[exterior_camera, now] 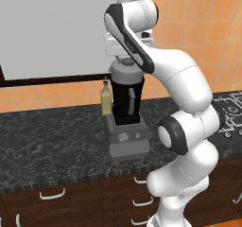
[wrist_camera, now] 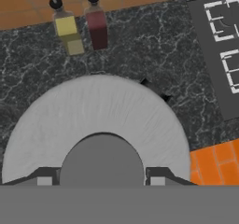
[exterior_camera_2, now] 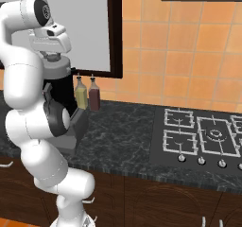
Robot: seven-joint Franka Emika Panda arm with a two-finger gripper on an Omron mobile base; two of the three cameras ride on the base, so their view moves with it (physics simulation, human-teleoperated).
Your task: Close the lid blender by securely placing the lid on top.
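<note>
Claw (wrist_camera: 101, 181) fingers clamp the lid's (wrist_camera: 93, 111) knob atop the blender (exterior_camera: 126, 103).

The lid (wrist_camera: 93, 120) is covering the top of the blender (exterior_camera: 126, 122). The robot's arm is hiding part of the blender in the right base view. The stove (exterior_camera_2: 208, 136) is running off the picture's edge.

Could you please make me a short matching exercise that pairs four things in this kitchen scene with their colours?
Things:
1. lid
2. blender jar
3. bottle nearest the blender
4. bottle farther from the blender

Colours:
A. dark red
B. black
C. light grey
D. yellowish

Pairs: 1-C, 2-B, 3-D, 4-A
</note>
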